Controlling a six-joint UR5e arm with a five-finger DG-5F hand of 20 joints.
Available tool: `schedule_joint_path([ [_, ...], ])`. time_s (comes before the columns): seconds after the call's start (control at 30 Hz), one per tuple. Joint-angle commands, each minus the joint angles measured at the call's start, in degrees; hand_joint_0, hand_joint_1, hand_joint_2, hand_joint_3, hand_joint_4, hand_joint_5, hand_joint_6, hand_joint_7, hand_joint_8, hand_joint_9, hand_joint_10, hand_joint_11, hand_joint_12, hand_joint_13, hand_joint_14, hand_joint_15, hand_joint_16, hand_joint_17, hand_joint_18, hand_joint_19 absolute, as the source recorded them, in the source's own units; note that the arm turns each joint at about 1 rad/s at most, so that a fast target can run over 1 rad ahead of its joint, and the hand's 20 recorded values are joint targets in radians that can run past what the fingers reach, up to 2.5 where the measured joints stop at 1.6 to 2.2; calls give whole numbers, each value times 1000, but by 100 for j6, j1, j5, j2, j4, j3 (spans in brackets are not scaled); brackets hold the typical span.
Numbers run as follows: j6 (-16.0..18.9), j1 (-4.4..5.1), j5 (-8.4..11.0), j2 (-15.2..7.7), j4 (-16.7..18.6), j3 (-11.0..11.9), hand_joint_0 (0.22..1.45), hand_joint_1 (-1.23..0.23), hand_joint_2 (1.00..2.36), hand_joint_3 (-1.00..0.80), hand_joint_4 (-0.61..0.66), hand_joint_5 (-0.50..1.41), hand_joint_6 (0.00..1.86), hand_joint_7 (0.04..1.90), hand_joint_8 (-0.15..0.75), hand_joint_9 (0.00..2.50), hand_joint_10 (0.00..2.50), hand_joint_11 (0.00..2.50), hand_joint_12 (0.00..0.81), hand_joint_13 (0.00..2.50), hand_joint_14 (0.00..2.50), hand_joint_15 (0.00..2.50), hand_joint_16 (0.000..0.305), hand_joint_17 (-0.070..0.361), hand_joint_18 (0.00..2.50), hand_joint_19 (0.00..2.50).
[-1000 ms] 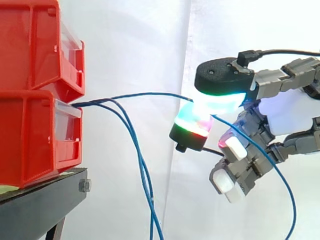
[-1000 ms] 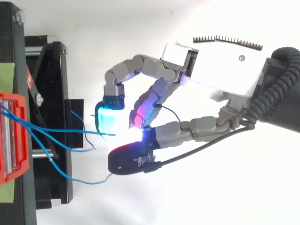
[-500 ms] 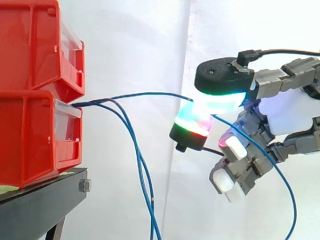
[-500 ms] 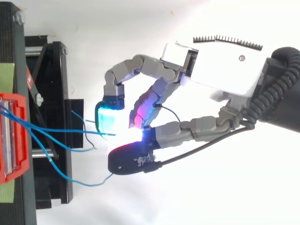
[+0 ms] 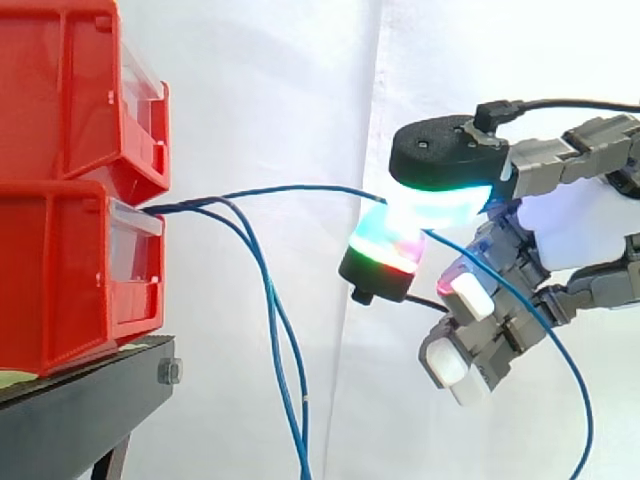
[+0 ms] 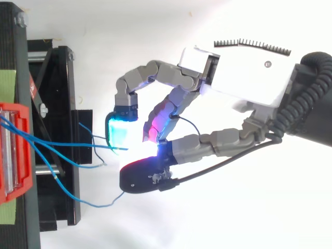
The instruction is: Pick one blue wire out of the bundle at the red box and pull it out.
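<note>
Blue wire (image 5: 300, 187) ran in a shallow arch from the lip of the lower red box (image 5: 60, 270) to the hand (image 5: 590, 230), where two glowing fingertips (image 5: 440, 205) were clamped on it, the rest curled beneath. Its free length trailed down past the palm. Pinching it well clear of the box probably kept it apart from the other wires (image 5: 285, 360), which hung slack beside the black stand (image 5: 80, 420).

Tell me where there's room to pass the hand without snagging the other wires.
Free: the gap above the held blue wire, between the red bins and the hand. Crowded: below it near the bins, where the loose blue wires hang down.
</note>
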Motion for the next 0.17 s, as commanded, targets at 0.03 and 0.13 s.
schedule_joint_path([
  [0.03, 0, 0, 0, -5, 0, 1, 608, -825, 1117, 56, -34, -84, 932, 1249, 411, 1267, 17, 605, 493, 969, 19, 585, 70, 157, 813, 450],
  [0.13, 0, 0, 0, -5, 0, 1, 609, -826, 1112, 58, -34, -84, 932, 1249, 412, 1269, 13, 602, 492, 969, 19, 587, 70, 157, 812, 450],
])
